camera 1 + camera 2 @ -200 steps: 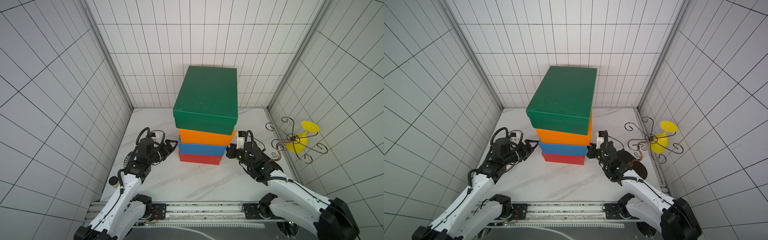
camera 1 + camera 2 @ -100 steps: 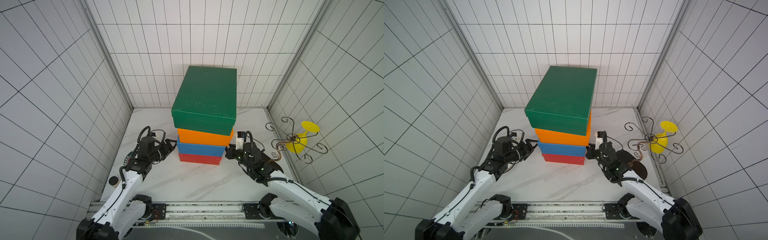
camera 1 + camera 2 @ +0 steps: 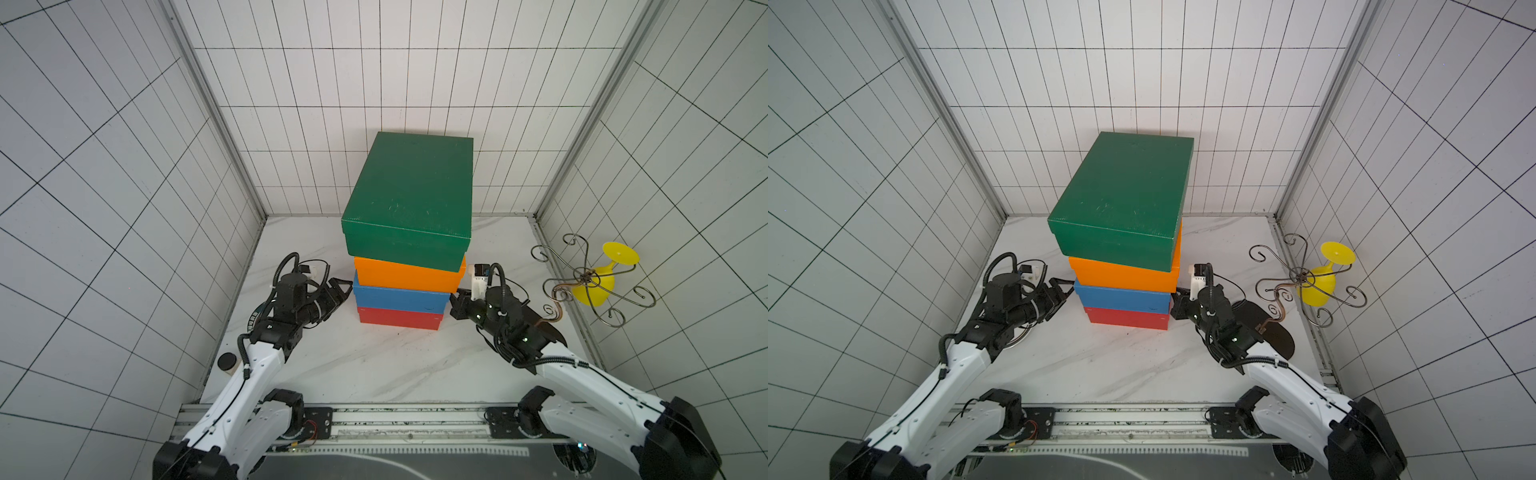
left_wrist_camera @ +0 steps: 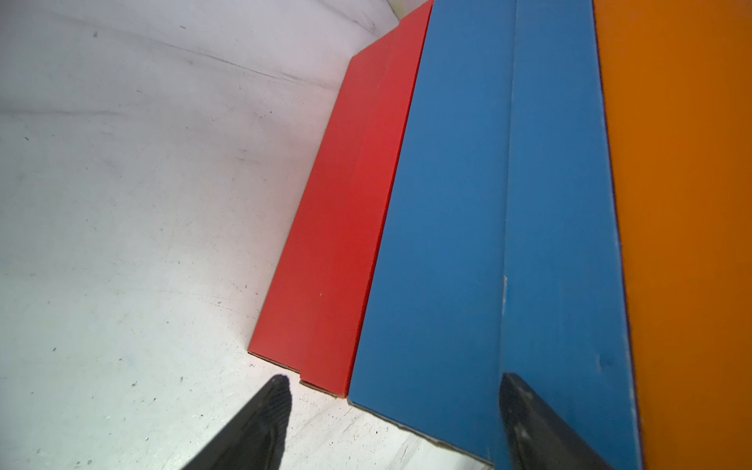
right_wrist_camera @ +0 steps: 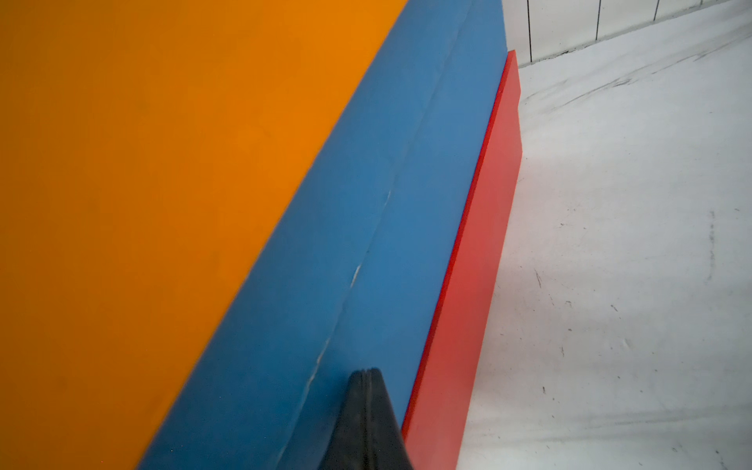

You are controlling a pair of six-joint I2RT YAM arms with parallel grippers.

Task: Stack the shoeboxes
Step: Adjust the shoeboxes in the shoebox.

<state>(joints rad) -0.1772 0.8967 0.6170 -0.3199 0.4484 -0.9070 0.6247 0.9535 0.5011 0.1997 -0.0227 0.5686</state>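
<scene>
The shoeboxes stand in one stack in both top views: red at the bottom, then blue, orange and dark green on top, slightly out of line. My left gripper is open at the stack's left side. In the left wrist view its fingers straddle the near corner of the blue box, with red and orange on either side of it. My right gripper is shut and empty, its tips against the blue box's right side.
A wire stand with a yellow goblet sits at the right wall. A dark flat piece lies under my right arm. A small black-capped cylinder stands at the left edge. The arms' rail runs along the front.
The green, orange and blue boxes have slid slightly to the left, with my right gripper following against the stack. The left gripper stays open at the left side.
</scene>
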